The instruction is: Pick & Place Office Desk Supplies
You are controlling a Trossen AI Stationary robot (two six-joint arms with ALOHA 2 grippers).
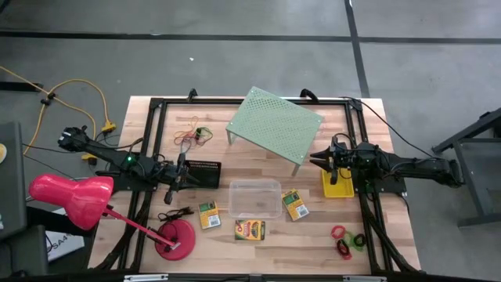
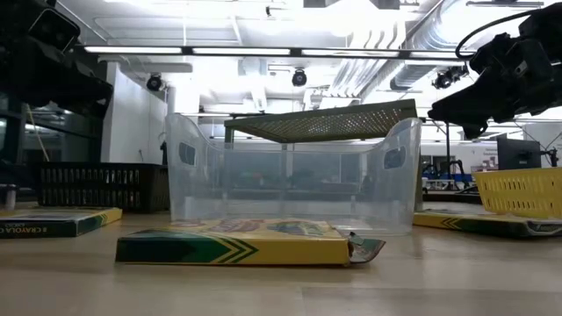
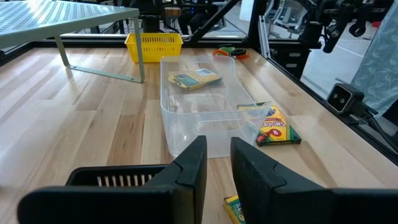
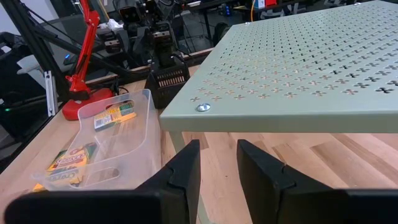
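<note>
wooden table, high view. clear tub at centre. three crayon boxes: one at the tub's 8 o'clock, one at 6 o'clock, one at 3 o'clock. black mesh tray at the tub's 10 o'clock. yellow basket at 3 o'clock. rings at 4 o'clock. left end effector, fingers slightly apart, empty, at the tray. right end effector, slightly apart, empty, above the basket.

A pale green perforated shelf is seen standing on the wooden worktop; a pink-red desk lamp is placed well left of the shelf.
</note>
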